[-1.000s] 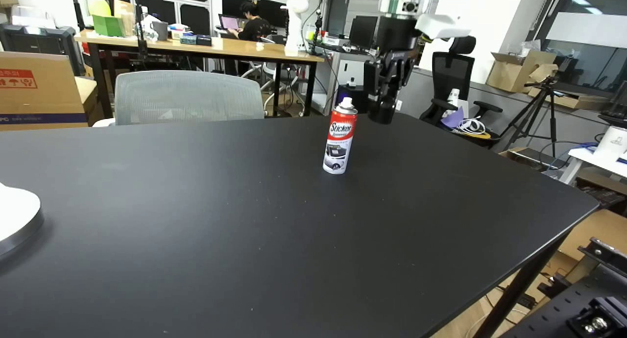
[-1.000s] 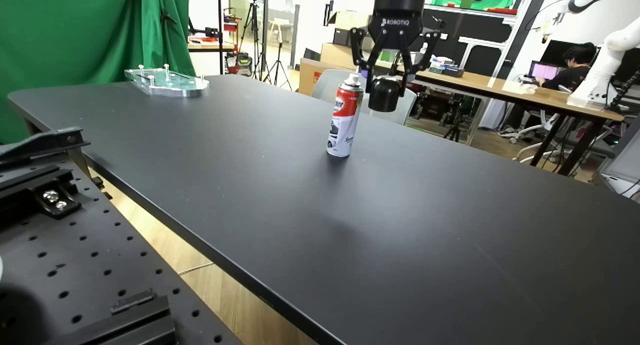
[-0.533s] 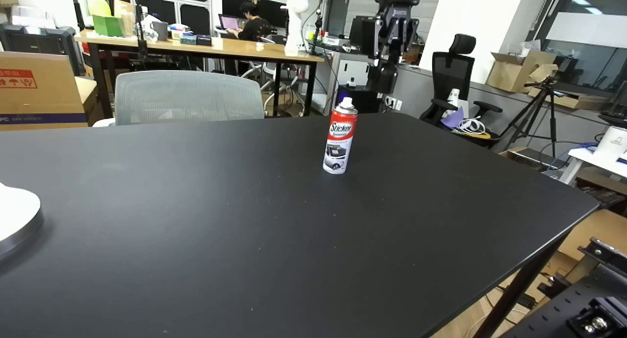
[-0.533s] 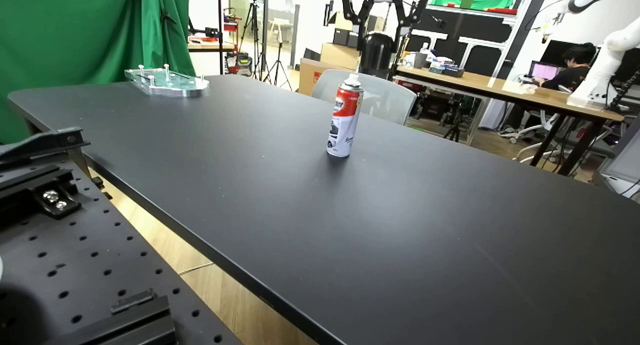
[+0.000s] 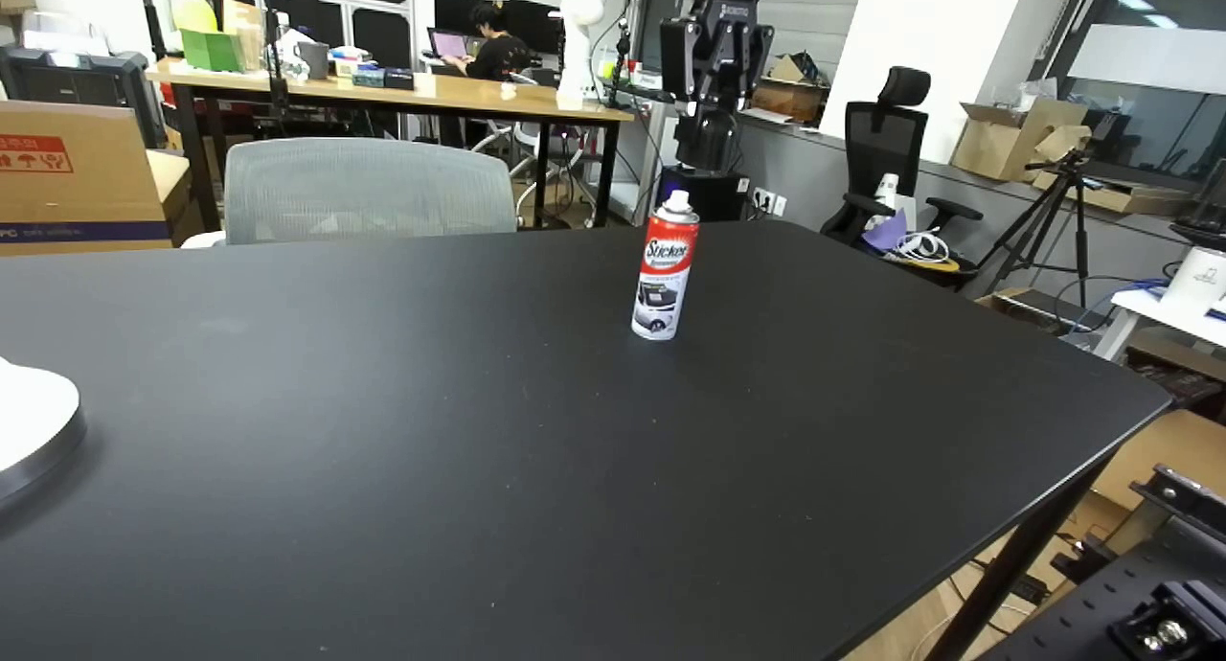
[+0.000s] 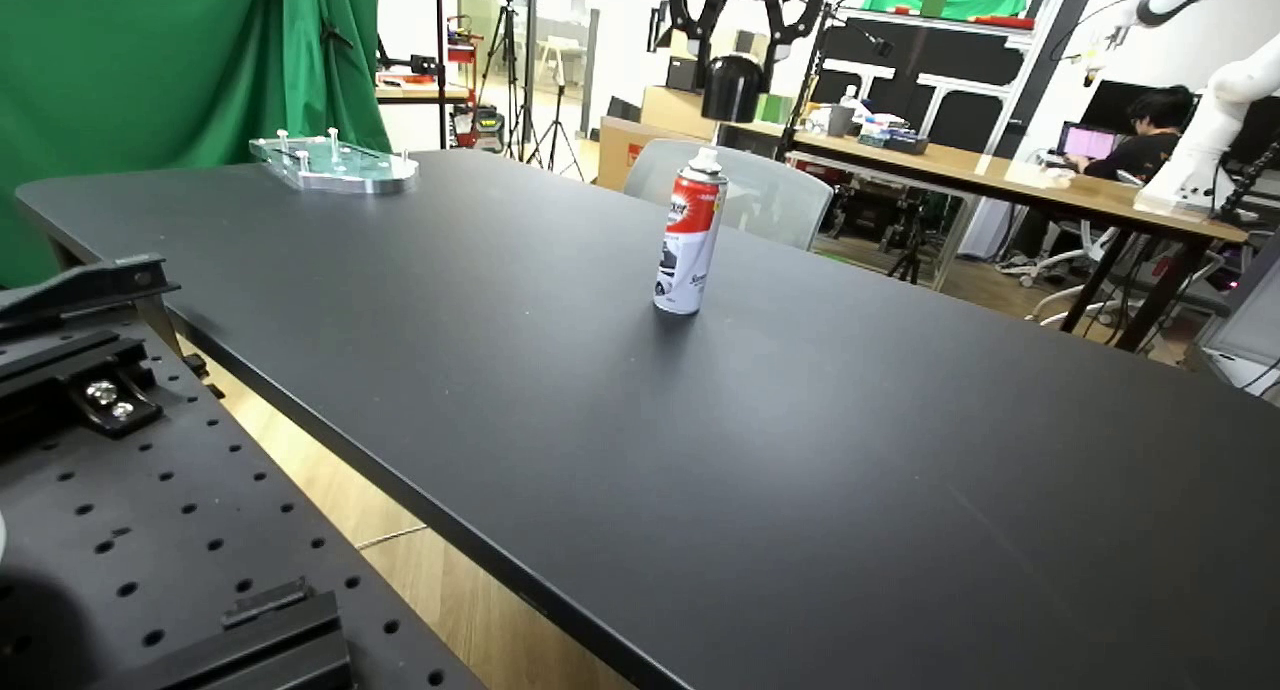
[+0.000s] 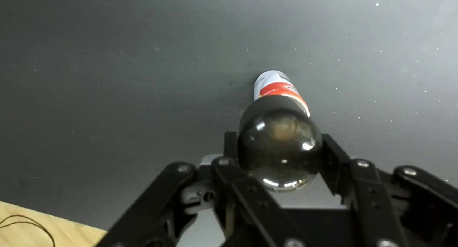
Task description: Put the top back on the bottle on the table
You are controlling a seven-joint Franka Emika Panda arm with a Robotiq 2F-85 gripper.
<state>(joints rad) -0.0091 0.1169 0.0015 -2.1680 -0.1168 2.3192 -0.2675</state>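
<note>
Gripper (image 6: 736, 67) narrowed to the top's width, nowhere near wide. Fingers (image 7: 332, 161) touch opposite sides of the black top (image 7: 279, 150) and hold it up in the air; wrist view shows this clearest.

Top is higher than the bottle (image 5: 664, 276), off to the bottle's picture-right in both exterior views. Near it, not touching, visible gap between. In the wrist view the top overlaps the bottle's upper end and hides it.

Vs. a second ago: gripper and top were lower then, right beside the bottle's upper end in an exterior view. Now both are raised above the bottle's height. Vs. half a second ago: shifted sideways closer to the bottle and a bit higher in both exterior views. Grip on the top looks the same. Bottle hasn't moved.

Top's orientation: domed end up, facing the wrist camera; rim end down. Long axis close to vertical, slight lean in an exterior view, roughly parallel to the bottle's. Can't tell if it lines up with the bottle in depth.

Bottle stands upright, base on the black table (image 5: 431, 431), long axis vertical, "Sticker" lettering toward the camera in an exterior view.
</note>
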